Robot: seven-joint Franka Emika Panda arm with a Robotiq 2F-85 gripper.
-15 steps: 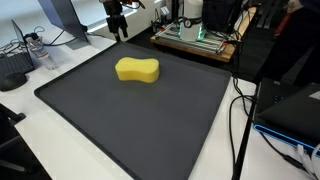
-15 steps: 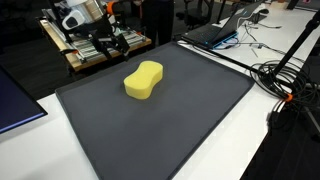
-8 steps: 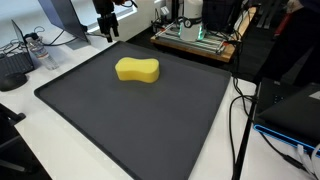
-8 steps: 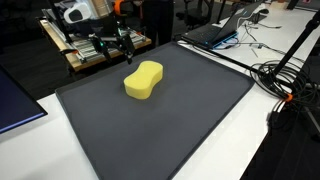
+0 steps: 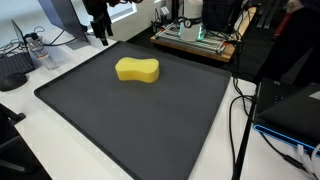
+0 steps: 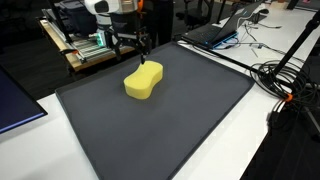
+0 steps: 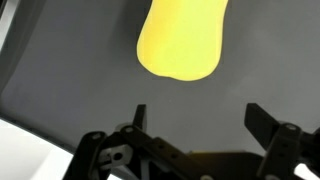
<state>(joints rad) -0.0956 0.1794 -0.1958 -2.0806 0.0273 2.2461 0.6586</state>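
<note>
Across it comes: the gripper [image 6: 143, 54] has swung away from the wooden rack [image 6: 82, 55] since a second ago and now hangs near the left edge of the mat [image 6: 170, 125], just by the near end of the sponge [image 6: 144, 80]. Reading left to right in that exterior view: one rack at the back left; one gripper; one yellow sponge lying flat on the single dark mat, left of its middle; then a tangle of cables [image 6: 290, 85] off the right edge. In the wrist view the gripper [image 7: 197, 120] shows two fingers [image 7: 138, 116], one left and one right, spread wide with nothing between them; the sponge [image 7: 181, 40] sits beyond the tips, centred in the gap and clear of both. One sponge, one mat, one gripper, two fingers, no contact.
</note>
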